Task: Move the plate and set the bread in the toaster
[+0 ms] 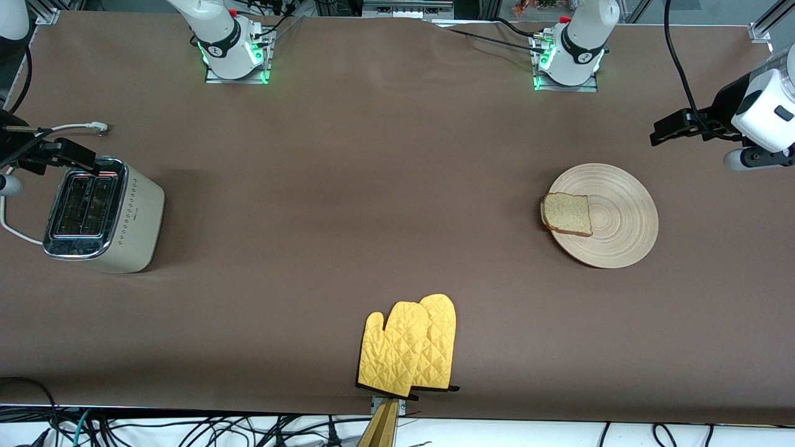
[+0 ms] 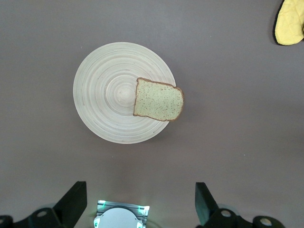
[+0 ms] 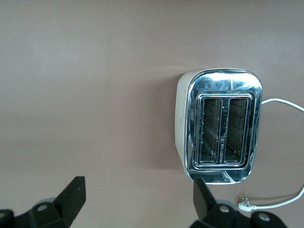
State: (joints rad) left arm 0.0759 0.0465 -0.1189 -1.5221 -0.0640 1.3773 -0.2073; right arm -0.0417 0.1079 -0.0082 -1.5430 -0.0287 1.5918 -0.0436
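The round beige plate [image 1: 615, 217] lies on the brown table toward the left arm's end. The bread [image 1: 566, 214] lies flat on the plate's rim, on the side toward the right arm's end, slightly overhanging it. Both show in the left wrist view: plate [image 2: 107, 97], bread [image 2: 158, 99]. The cream toaster [image 1: 102, 214] stands at the right arm's end with both slots empty [image 3: 221, 130]. My left gripper [image 1: 667, 131] [image 2: 141, 204] is open and empty, high over the table beside the plate. My right gripper [image 1: 59, 156] [image 3: 140, 202] is open and empty, over the toaster's end.
A pair of yellow oven mitts [image 1: 410, 347] lies near the table's front edge in the middle, and shows in the left wrist view [image 2: 289, 23]. The toaster's white cord [image 3: 285, 104] and plug [image 1: 99, 127] lie beside the toaster. The arm bases [image 1: 233, 56] [image 1: 568, 62] stand along the table's back edge.
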